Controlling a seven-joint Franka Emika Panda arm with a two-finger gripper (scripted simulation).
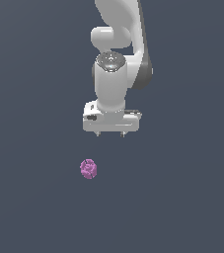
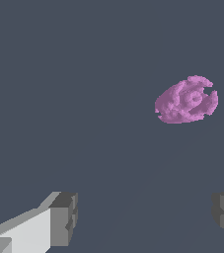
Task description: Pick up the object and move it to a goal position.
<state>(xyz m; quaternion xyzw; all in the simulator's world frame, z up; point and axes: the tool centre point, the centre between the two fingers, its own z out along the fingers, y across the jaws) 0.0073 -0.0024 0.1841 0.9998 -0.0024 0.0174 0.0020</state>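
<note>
1. Seeing the white arm (image 1: pixel 117 44) come down from the top centre of the exterior frame, wrist pointing straight down.
2. Jaws (image 1: pixel 110 133) sit just below mid-frame in the exterior view; only two short tips show under the white hand body.
3. Wrist view: I read the jaws as spread wide. One grey finger pad (image 2: pixel 64 217) is at lower left of that frame, the other at the lower right edge, with bare counter between them. Nothing held.
4. Ball (image 1: pixel 88 169) is pink-purple, lumpy, much smaller than the hand. In the exterior view it lies below the jaws and a bit toward the exterior view's left, clearly apart from them.
5. In the wrist frame the ball (image 2: pixel 186 100) is at upper right, outside the gap between the pads, no contact.
6. Counter (image 1: pixel 182 197) is plain dark blue-grey in both views. I can't judge the jaws' height above it.
</note>
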